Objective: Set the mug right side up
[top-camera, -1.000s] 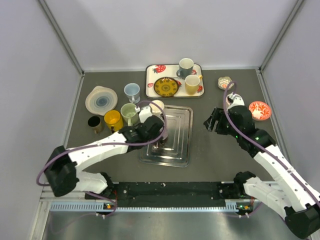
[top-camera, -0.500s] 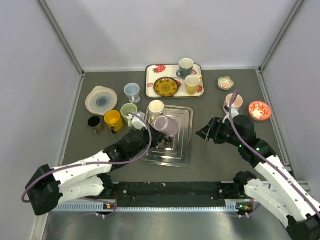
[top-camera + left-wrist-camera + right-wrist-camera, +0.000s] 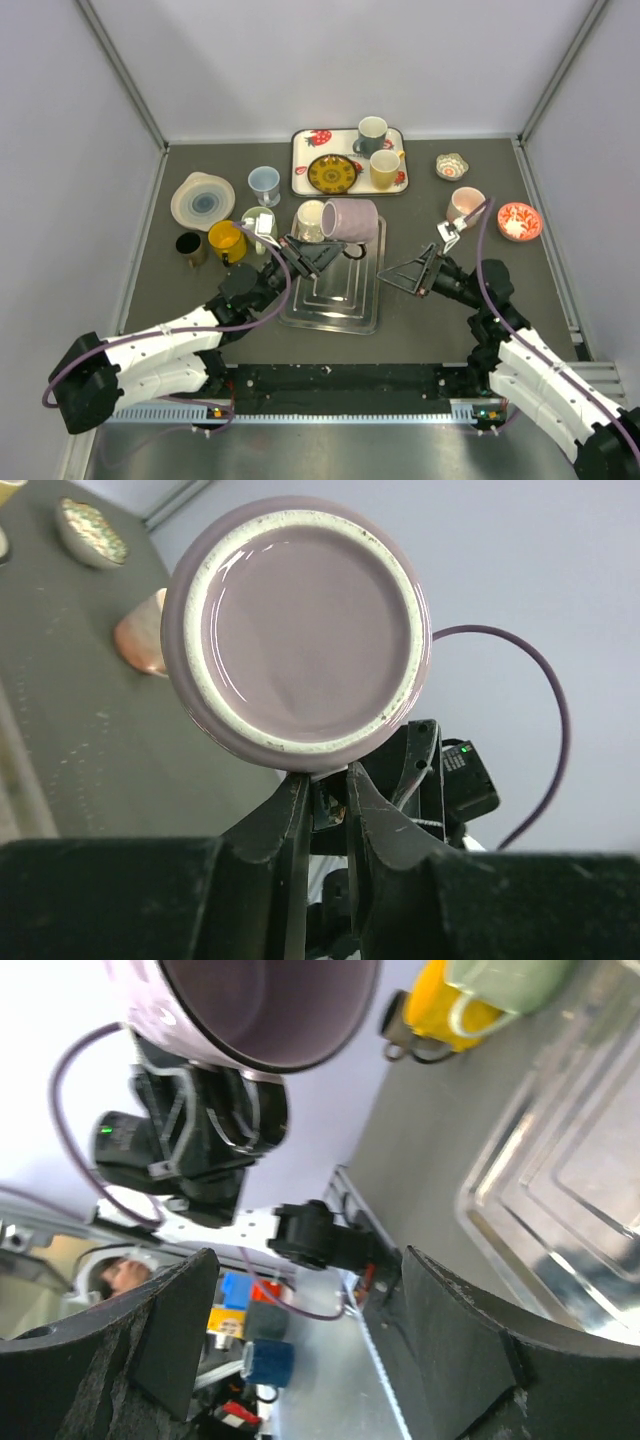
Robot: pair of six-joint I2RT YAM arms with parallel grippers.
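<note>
The purple mug [image 3: 350,220] is held in the air over the far end of the metal tray [image 3: 335,305], lying on its side with the mouth to the right. My left gripper [image 3: 322,256] is shut on the mug's handle from below. In the left wrist view the mug's base [image 3: 300,630] faces the camera above the closed fingers [image 3: 285,810]. My right gripper [image 3: 408,272] is open and empty beside the tray's right edge, pointing left. The right wrist view shows the mug's open mouth [image 3: 255,1010] at the top, far beyond the gripper [image 3: 310,1335].
A strawberry tray [image 3: 300,160] at the back holds a plate and two mugs. A cream cup [image 3: 310,218], green mug [image 3: 254,222], yellow mug [image 3: 226,240], dark cup [image 3: 189,246], blue cup [image 3: 264,184] and plates [image 3: 202,200] stand left. A pink cup [image 3: 465,204] and red bowl [image 3: 518,220] stand right.
My left gripper has lifted the purple mug off the metal tray and swung it up onto its side. My right arm has risen a little and moved left toward the tray.
</note>
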